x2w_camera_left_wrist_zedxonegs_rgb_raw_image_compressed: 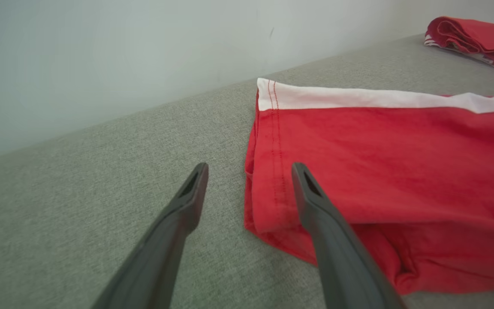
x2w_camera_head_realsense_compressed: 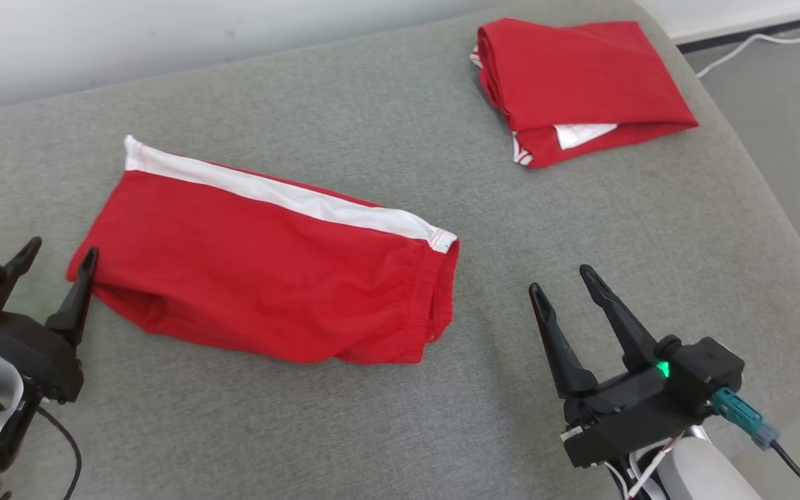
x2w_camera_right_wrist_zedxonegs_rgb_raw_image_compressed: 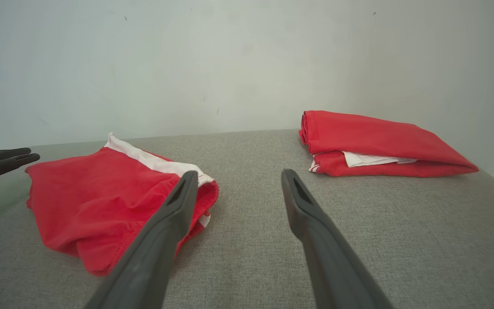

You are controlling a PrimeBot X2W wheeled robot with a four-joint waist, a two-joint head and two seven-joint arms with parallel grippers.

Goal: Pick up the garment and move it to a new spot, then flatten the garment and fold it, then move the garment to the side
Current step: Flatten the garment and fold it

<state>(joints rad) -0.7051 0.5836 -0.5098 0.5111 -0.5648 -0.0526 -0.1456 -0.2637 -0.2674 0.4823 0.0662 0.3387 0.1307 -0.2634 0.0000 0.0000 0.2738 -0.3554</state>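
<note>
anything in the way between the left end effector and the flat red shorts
Nothing visible. The open left end effector is right beside the shorts' hem, with just bare cushion between them.

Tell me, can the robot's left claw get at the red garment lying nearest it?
Probably yes. The left gripper is open and sits right at the end of the red garment, one finger at its hem, with nothing between them on the grey cushion.
</note>
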